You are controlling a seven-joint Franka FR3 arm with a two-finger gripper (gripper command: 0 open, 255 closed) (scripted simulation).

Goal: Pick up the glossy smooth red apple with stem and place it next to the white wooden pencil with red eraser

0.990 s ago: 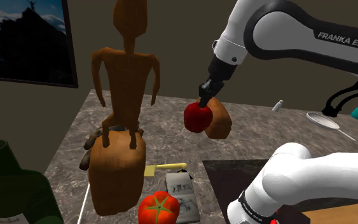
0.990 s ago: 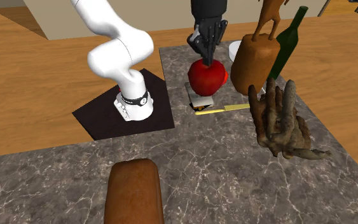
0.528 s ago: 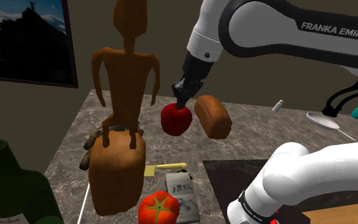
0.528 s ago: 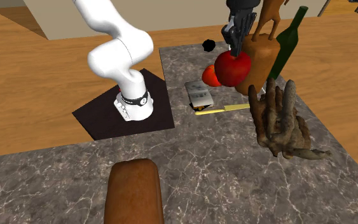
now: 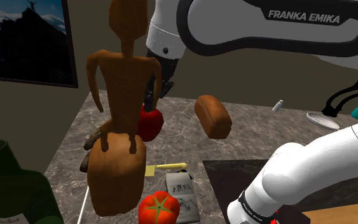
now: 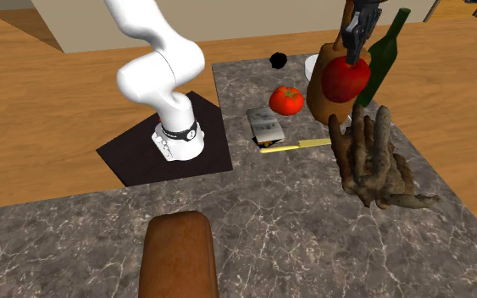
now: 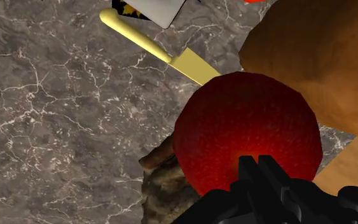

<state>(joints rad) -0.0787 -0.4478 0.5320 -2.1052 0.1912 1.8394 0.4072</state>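
The claw [image 6: 352, 49] pinched the red apple [image 6: 345, 79] from above, holding it clear of the marble tabletop [image 6: 296, 212] in the upper right of the second exterior view, in front of the brown figure [image 6: 317, 93] and beside the green bottle [image 6: 386, 46]. In the shoulder view the apple sat mid-frame, partly hidden behind that figure. A tomato [image 6: 286, 100] and a yellow knife [image 6: 300, 145] lay below it.
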